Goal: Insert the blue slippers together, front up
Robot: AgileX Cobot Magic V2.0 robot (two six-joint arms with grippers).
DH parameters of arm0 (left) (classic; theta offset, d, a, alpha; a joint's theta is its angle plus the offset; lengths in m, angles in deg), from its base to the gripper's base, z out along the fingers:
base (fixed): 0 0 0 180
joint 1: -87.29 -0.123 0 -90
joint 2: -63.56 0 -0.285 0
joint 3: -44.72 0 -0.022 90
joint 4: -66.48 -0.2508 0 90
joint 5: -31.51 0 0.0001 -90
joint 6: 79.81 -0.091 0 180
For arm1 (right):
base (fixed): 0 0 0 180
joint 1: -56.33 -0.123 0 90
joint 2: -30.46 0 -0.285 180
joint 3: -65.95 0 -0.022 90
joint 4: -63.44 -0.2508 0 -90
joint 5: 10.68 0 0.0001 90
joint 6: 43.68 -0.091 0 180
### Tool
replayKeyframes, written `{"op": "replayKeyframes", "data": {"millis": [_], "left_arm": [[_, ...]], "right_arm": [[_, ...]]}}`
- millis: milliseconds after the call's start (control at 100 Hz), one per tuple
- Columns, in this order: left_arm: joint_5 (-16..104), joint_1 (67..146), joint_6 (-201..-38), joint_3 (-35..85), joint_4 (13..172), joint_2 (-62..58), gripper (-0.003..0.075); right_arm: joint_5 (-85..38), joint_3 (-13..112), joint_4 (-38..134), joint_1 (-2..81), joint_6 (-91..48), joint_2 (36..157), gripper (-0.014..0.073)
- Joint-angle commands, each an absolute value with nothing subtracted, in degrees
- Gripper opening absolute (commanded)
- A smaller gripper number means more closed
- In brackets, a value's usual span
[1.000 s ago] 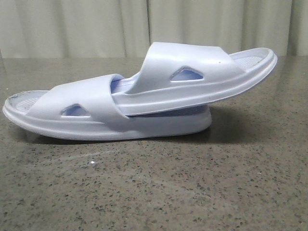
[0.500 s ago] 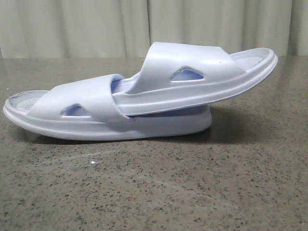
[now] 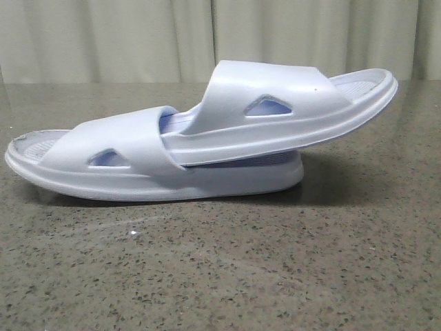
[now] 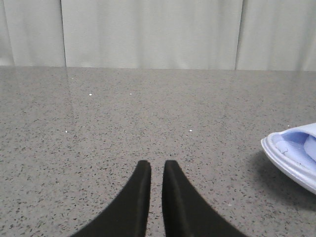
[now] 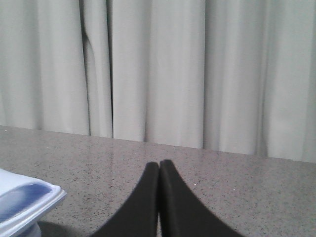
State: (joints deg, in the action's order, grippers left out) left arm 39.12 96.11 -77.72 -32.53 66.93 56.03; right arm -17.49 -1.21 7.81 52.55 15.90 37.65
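Lying on the speckled grey table (image 3: 227, 276), the blue slippers are nested one into the other. The lower slipper (image 3: 124, 162) sits flat on the stone, its open end pointing left. The upper slipper (image 3: 289, 114) has one end pushed under the lower one's strap, and the rest of it rises at a tilt toward the right, its far end lifted clear of the table and casting a shadow beneath. Both show triangular cutouts in the side of their straps, and a ribbed footbed shows at the raised end of the upper one.

Neither arm touches the pair. The left gripper (image 4: 157, 170) hovers low over bare table, its black fingers nearly together with only a thin slit between them, nothing held; one slipper's rim shows at the edge of its view, well apart from the fingertips. The right gripper (image 5: 159, 168) has its fingers pressed together, empty, with a corner of a slipper at the edge of that view too. A pale curtain (image 3: 138, 38) hangs behind the table.
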Motion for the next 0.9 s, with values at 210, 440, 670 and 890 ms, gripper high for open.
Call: {"op": "replayKeyframes", "data": {"millis": [210,440,670,890], "left_arm": [[34.4,96.5,-76.6,-33.2,66.5,57.7,0.0016],[34.4,96.5,-76.6,-33.2,70.8,57.7,0.0016],[34.4,96.5,-76.6,-33.2,70.8,57.7,0.0016],[34.4,96.5,-76.6,-33.2,70.8,57.7,0.0016]], "right_arm": [[-14.6,0.2,7.4,52.5,16.9,36.7,-0.0107],[-14.6,0.2,7.4,52.5,16.9,36.7,-0.0107],[-14.6,0.2,7.4,52.5,16.9,36.7,-0.0107],[-14.6,0.2,7.4,52.5,16.9,36.7,-0.0107]]}}
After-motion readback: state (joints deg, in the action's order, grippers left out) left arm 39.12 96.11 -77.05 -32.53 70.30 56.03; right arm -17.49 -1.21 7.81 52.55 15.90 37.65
